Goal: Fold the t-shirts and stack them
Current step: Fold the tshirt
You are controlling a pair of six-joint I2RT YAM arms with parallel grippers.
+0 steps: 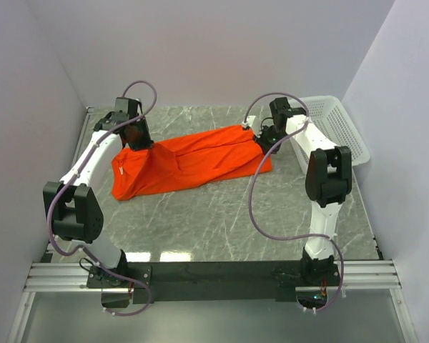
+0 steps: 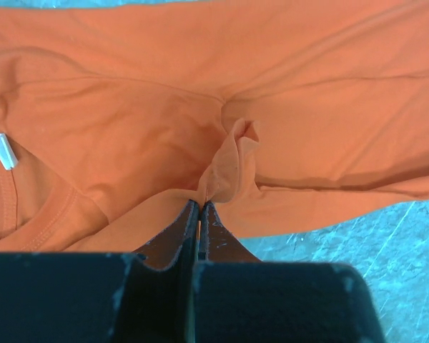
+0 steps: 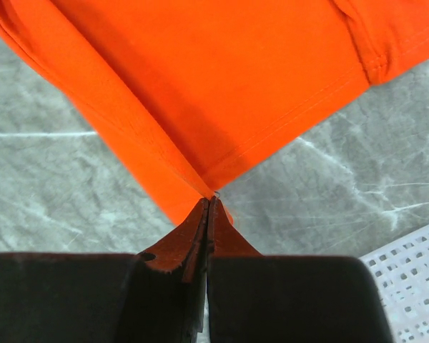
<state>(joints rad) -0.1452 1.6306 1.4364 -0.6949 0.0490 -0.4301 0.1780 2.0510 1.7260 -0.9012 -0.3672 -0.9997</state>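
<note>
Orange-red thin cloth t-shirt (image 1: 193,161) across grey marble tabletop (image 1: 222,221), one end clenched in left pincer (image 2: 199,209), opposite hem corner in right pincer (image 3: 209,204).

Grey marble tabletop (image 1: 222,221) lies open before the orange-red cloth t-shirt (image 1: 193,161); white plastic mesh basket (image 1: 339,128) blocks the right.

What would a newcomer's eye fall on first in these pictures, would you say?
The bright orange-red t-shirt lies rumpled across the middle of the marble table. The left tool is shut on a bunched fold, the right tool on a hemmed corner at the opposite end. A white mesh basket stands at the far right.
</note>
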